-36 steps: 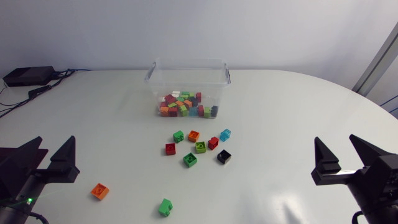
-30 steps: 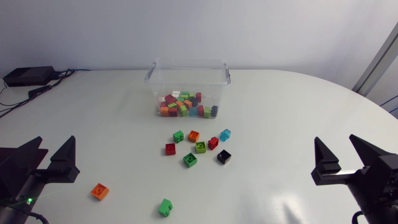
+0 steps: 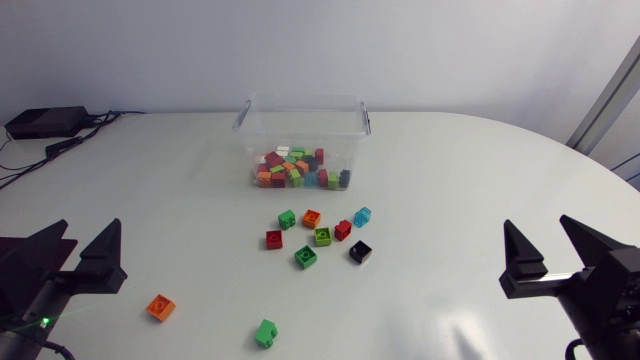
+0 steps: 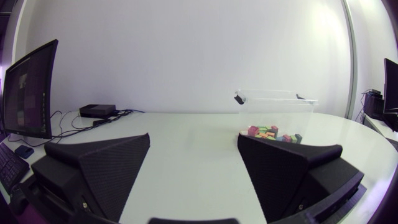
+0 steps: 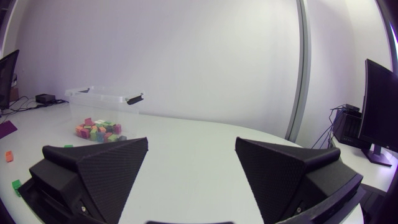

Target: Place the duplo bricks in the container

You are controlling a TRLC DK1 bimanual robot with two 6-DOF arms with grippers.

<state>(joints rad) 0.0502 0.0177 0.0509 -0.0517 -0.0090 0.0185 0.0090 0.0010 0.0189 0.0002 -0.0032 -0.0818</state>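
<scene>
Currently, both grippers stand released and empty: left gripper (image 3: 90,228) at lower left, right gripper (image 3: 538,226) at lower right. Loose duplo bricks (image 3: 322,236) lie at frame centre between them, below the clear container (image 3: 243,120). An orange brick (image 3: 160,307) lies near the left gripper.

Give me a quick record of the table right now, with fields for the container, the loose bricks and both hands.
container: clear, open-topped, far middle of the table
contents: many mixed bricks on its floor
loose cluster: eight bricks in front of the container, among them a black brick and a blue brick
strays: orange brick and green brick, nearer the left side
left hand: open, holding nothing
right hand: open, holding nothing
</scene>
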